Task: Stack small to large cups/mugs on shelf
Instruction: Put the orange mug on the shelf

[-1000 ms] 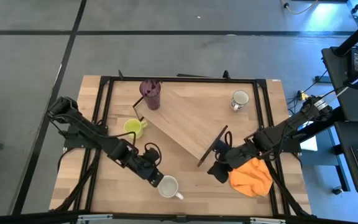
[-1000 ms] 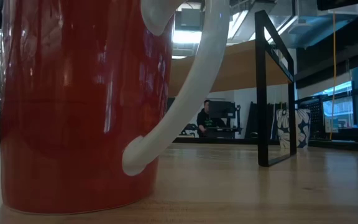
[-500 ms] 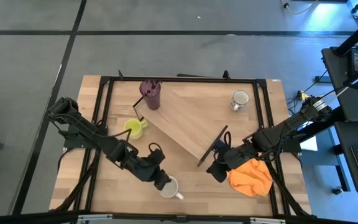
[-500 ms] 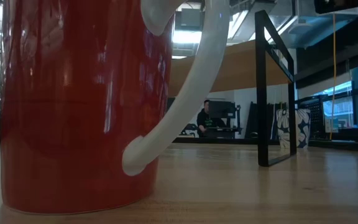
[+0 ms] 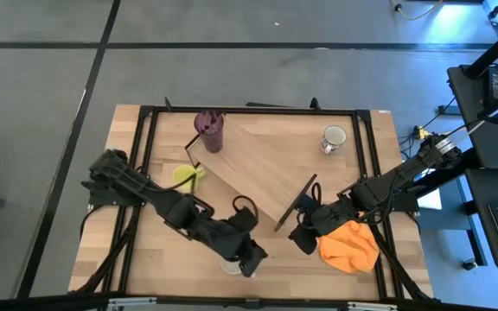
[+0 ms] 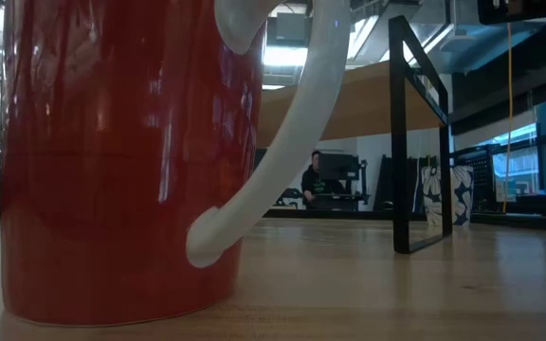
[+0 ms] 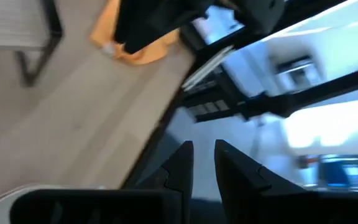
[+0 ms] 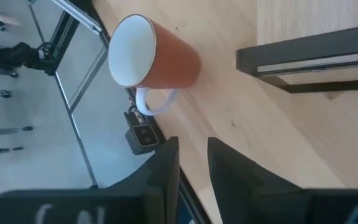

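Note:
The brownish mug with a white inside (image 5: 228, 267) stands upright near the table's near edge and fills the low view (image 6: 121, 161). In the right wrist view the mug (image 8: 160, 56) has a free rim. My left gripper (image 5: 253, 262) (image 7: 202, 155) is part open and hovers above the mug, covering most of it from overhead. My right gripper (image 5: 301, 240) (image 8: 191, 155) is part open and waits beside the shelf's near end. The shelf (image 5: 253, 168) lies slantwise mid-table. The purple tumbler (image 5: 208, 130) and white-grey mug (image 5: 334, 138) stand at the far side. The yellow-green mug (image 5: 184, 175) is half hidden by my left arm.
An orange cloth (image 5: 350, 244) lies on the table under my right arm, also seen past the left fingers (image 7: 135, 37). A black metal frame (image 5: 150, 147) rings the tabletop. The shelf's dark end bar (image 6: 415, 142) stands upright to the right of the mug. A person sits far behind the table (image 6: 311, 180).
My left arm has stretched out toward the table's right along the near edge, carrying its gripper from just left of the brownish mug to above it. The mug has stayed where it was. My right arm has kept still.

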Robot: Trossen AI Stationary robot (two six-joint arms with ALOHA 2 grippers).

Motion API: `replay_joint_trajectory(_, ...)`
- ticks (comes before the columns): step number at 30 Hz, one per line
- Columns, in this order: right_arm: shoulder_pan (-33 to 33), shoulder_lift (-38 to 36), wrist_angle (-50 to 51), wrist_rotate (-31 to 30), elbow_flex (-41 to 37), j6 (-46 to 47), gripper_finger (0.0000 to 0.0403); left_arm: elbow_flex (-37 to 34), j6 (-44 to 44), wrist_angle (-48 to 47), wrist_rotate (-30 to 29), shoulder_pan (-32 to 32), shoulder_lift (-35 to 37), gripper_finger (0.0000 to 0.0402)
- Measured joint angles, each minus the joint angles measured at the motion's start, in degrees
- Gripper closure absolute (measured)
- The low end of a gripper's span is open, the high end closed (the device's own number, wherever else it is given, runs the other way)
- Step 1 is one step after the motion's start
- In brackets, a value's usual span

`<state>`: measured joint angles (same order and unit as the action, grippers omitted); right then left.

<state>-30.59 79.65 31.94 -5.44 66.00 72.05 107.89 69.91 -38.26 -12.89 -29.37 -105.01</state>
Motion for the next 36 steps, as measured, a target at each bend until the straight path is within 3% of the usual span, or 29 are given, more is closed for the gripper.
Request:
replay_joint_trajectory(5, 0.00, -0.01, 0.13, 0.56, 0.00, -5.25, 0.0317, 15.89, 4.62, -23.33, -2.67, -0.75, -6.66, 0.0342)
replay_joint_trajectory(9, 0.00, 0.00, 0.13, 2.25, 0.00, -11.00, 0.0317, 19.87, 12.23, -33.74, -3.19, -1.49, -10.76, 0.0342)
replay_joint_trajectory(16, 0.00, -0.19, 0.51, 2.58, 0.00, -16.78, 0.0317, 19.68, 19.53, -37.30, 3.24, -1.50, -16.66, 0.0342)
replay_joint_trajectory(20, 0.00, -0.75, 0.69, 2.54, 0.00, -18.22, 0.0317, 19.70, 22.49, -38.36, 2.93, -2.21, -16.26, 0.0342)
replay_joint_trajectory(23, 0.00, -0.76, 0.92, 2.54, 0.00, -18.54, 0.0317, 19.70, 25.82, -44.56, 3.69, -3.21, -15.68, 0.0342)
replay_joint_trajectory(27, 0.04, -0.76, 1.82, 2.24, 0.00, -18.59, 0.0317, 20.20, 30.32, -50.57, 8.89, -5.06, -15.46, 0.0342)
replay_joint_trajectory(36, 0.10, -0.76, 3.93, 1.95, 0.00, -18.60, 0.0317, 24.04, 33.03, -50.66, 4.49, -6.57, -15.75, 0.0342)
